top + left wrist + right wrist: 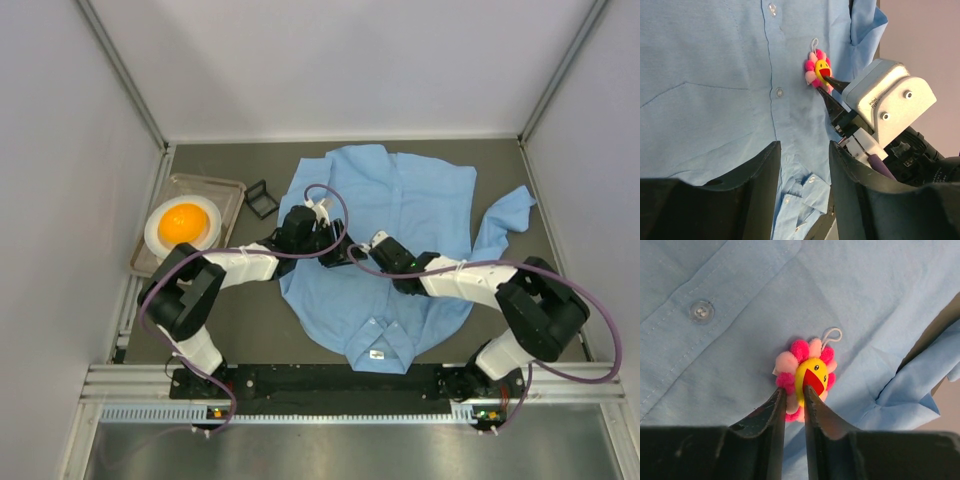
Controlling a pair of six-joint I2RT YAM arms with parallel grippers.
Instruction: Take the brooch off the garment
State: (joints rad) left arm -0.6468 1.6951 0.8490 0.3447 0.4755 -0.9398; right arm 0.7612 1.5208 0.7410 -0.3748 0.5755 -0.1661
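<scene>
Brooch (pixel 807 377) is pinned on the garment (pixel 740 290) beside the button row (pixel 701 311), just ahead of my right fingers (pixel 767 425), which pinch its lower edge; my left fingers (pixel 755 185) are spread, further away.

Brooch (pixel 807 377) is boxed in from the near side: right hand (pixel 793 392) is clamped on its lower edge, and left hand (pixel 804 150) is held just beside it, fingers apart over the garment (pixel 420 200). An unblocked approach is seen only from the far side, across the shirt's chest. The desk (pixel 250 160) strip left of the shirt is narrowed by a tray (pixel 233 188) and a small black item (pixel 262 198), possibly a clip, too small to tell. Bare desk is seen beyond the right sleeve. Sideways swing is limited by the enclosure walls (pixel 60 200).
</scene>
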